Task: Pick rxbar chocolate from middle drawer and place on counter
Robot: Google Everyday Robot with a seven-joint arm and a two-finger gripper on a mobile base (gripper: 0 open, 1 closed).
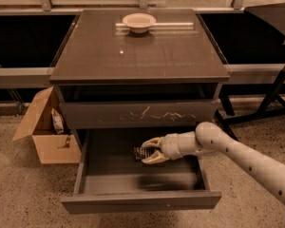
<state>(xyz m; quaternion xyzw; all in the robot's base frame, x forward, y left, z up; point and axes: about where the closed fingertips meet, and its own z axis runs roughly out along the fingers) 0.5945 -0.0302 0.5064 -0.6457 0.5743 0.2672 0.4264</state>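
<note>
The middle drawer (140,201) is pulled right out from under the desk (133,56), which leaves its floor open from above. That is why the arm (237,153) can come in from the right side and dip below the scratched drawer front (137,114) above it. The gripper (149,151) is toward the back of the drawer. Its jaws are one on each side of the chocolate bar (140,152). The bar is a small dark wrapper with pale print, and I could not say whether the jaws have closed on it, or whether it is resting on the drawer floor or lifted off it. A flat thing like that has to be taken by its edges, which would explain the sideways, low approach.

Apart from the bar, the drawer looks bare.

The desk top is where the bar should end up. It carries a shallow pale bowl (139,22) near its far edge, with plenty of free surface nearer the front.

On the floor to the left stands an open cardboard box (45,137) with a crinkled snack bag (57,121) propped inside it, well away from the arm.
</note>
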